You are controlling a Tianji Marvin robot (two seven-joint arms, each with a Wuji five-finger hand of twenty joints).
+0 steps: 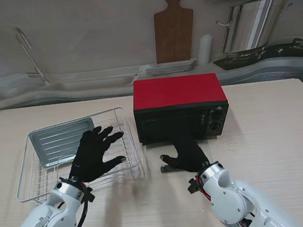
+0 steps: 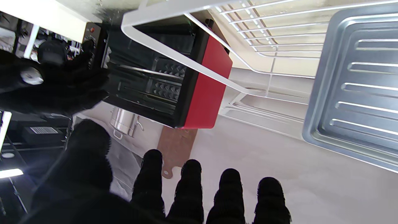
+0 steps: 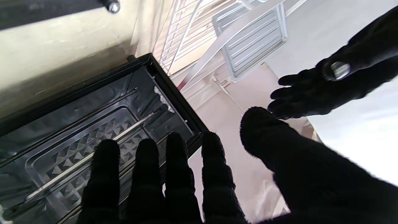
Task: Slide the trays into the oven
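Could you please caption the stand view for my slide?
Left hand open over wire rack holding tray; right hand before red oven.

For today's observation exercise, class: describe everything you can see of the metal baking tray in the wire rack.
The baking tray is a shallow rectangular pan of dull silver metal, with a raised rim, rounded corners and parallel ridges pressed into its floor. It looks empty and lies inside the white wire rack, towards the rack's far left side, slightly tilted. The left hand hovers open over the rack beside it, not visibly touching it. The red oven stands to its right.
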